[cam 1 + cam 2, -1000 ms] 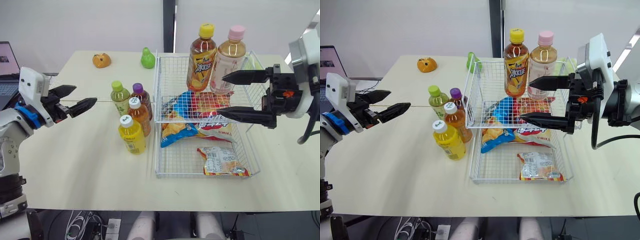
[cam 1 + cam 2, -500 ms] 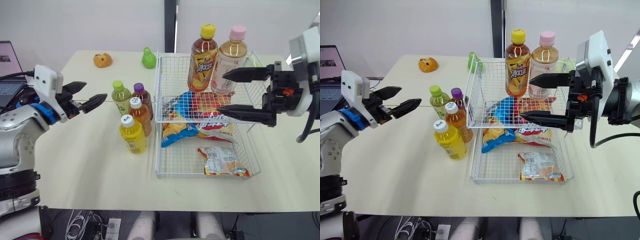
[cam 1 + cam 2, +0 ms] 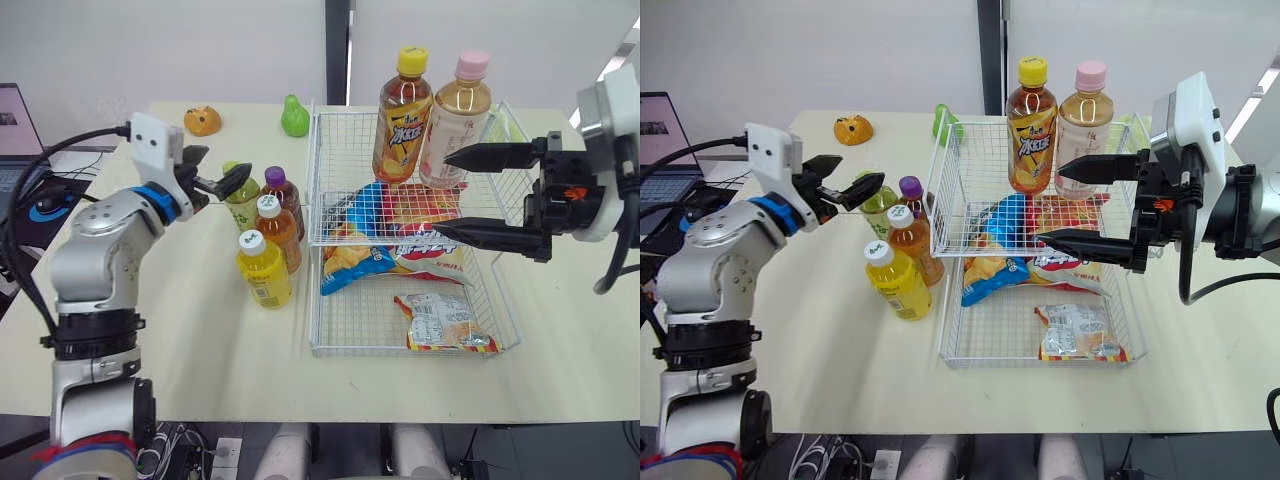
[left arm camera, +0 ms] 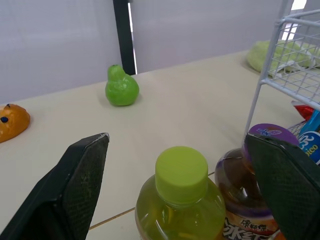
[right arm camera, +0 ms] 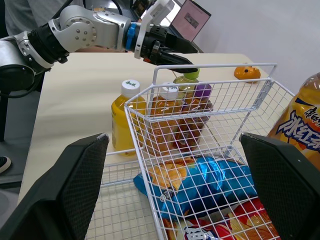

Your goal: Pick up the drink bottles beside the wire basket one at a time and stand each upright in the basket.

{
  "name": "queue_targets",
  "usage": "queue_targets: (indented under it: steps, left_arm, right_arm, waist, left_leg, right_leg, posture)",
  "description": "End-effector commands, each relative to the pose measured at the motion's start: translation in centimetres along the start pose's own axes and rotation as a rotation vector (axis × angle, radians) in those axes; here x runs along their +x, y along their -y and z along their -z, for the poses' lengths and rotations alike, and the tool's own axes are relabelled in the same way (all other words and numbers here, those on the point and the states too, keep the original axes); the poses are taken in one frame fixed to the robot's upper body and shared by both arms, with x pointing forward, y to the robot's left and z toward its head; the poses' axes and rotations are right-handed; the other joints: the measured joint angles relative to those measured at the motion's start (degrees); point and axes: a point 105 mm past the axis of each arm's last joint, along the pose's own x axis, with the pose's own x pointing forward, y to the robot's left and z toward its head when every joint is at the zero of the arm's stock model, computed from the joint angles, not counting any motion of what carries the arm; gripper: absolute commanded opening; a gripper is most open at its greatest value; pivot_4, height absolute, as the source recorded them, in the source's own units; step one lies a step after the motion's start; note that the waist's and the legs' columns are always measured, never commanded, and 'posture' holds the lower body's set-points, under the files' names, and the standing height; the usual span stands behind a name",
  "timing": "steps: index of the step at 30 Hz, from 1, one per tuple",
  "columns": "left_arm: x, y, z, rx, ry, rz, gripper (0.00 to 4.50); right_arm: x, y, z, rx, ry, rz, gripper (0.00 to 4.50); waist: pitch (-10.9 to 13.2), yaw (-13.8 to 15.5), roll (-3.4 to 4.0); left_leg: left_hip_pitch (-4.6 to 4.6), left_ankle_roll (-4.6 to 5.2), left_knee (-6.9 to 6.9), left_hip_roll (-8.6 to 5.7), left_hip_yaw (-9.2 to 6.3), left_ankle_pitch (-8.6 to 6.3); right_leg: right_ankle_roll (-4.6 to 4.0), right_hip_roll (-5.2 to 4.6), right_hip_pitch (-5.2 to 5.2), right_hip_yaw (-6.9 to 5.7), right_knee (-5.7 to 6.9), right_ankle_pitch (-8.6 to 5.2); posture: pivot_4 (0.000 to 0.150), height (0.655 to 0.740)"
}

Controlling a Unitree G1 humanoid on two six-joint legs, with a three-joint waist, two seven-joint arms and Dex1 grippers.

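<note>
Cream worktop (image 3: 180, 330) carries a white wire basket (image 3: 360, 351); four drink bottles stand clustered just beside its left wall. The left claw (image 3: 226, 166), spread wide and empty, hovers at cap level of the green-capped pale-green plastic bottle (image 3: 241, 203). The right claw (image 3: 442, 192) gapes empty over the basket. The bottle looks full, so probably weighty, with smooth, slippery walls. Better to grip the body below the shoulder than the cap, minding the purple-capped bottle (image 3: 280, 190) close against it.

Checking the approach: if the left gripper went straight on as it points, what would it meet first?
Most likely the green-capped bottle, centred ahead between the open jaws of the left gripper; the purple-capped bottle stands close beside it.
</note>
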Motion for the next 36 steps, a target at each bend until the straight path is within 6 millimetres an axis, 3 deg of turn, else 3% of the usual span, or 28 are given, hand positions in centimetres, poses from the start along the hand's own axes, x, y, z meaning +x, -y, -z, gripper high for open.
queue_targets:
  steps: [1, 10, 13, 21, 28, 36]
  left_arm:
    - [0.6, -0.3, -1.0, 0.003, 0.036, -0.036, 4.49]
    - [1.8, 0.3, 0.1, -0.019, 0.016, -0.023, 4.49]
    - [1.8, 0.2, 0.2, -0.035, 0.018, -0.03, 3.88]
    - [2.1, 0.4, 0.6, -0.055, 0.025, -0.015, 1.35]
    - [1.7, 0.4, -0.3, -0.047, 0.046, 0.008, 1.35]
    - [-1.1, -2.0, -5.3, 0.072, 0.095, 0.053, 1.35]
  right_arm:
    - [-0.5, 0.0, -1.0, -0.044, 0.016, 0.024, 4.5]
    - [-0.5, -0.1, -1.0, -0.043, 0.015, 0.026, 4.5]
    - [-0.5, -0.1, -1.1, -0.042, 0.014, 0.026, 4.5]
    - [-0.6, -0.1, -1.1, -0.039, 0.015, 0.038, 4.5]
    - [-2.0, 0.6, -1.1, -0.084, 0.009, 0.132, 4.5]
    - [-4.6, 0.0, -1.8, -0.148, 0.007, 0.169, 4.5]
  waist:
    - [0.0, 0.02, 0.0]
    - [0.0, 0.06, -0.01]
    - [0.0, 0.07, -0.01]
    - [0.0, 0.1, -0.01]
    - [-0.01, 0.2, -0.01]
    - [0.01, -0.12, -0.03]
  left_leg:
    - [0.0, 0.0, 0.0, 0.0, 0.0, 0.0]
    - [0.0, 0.0, 0.01, -0.01, -0.01, 0.0]
    - [0.0, 0.0, 0.01, -0.01, -0.01, 0.0]
    - [0.0, 0.0, 0.01, -0.02, -0.01, 0.0]
    - [-0.01, 0.0, 0.01, -0.04, -0.01, 0.0]
    - [-0.03, 0.0, -0.02, 0.02, -0.01, 0.0]
  right_leg:
    - [0.0, 0.0, 0.0, 0.0, 0.0, 0.0]
    - [0.0, 0.0, 0.0, -0.01, 0.0, 0.0]
    - [0.0, 0.0, 0.0, -0.01, 0.0, 0.0]
    - [0.0, 0.0, 0.0, -0.01, 0.0, 0.0]
    - [0.0, -0.01, 0.01, -0.01, 0.0, 0.0]
    - [0.0, 0.04, -0.03, -0.01, -0.01, 0.0]
  posture:
    - [0.15, 0.74]
    - [0.15, 0.74]
    - [0.15, 0.74]
    - [0.15, 0.74]
    - [0.15, 0.74]
    - [0.15, 0.74]
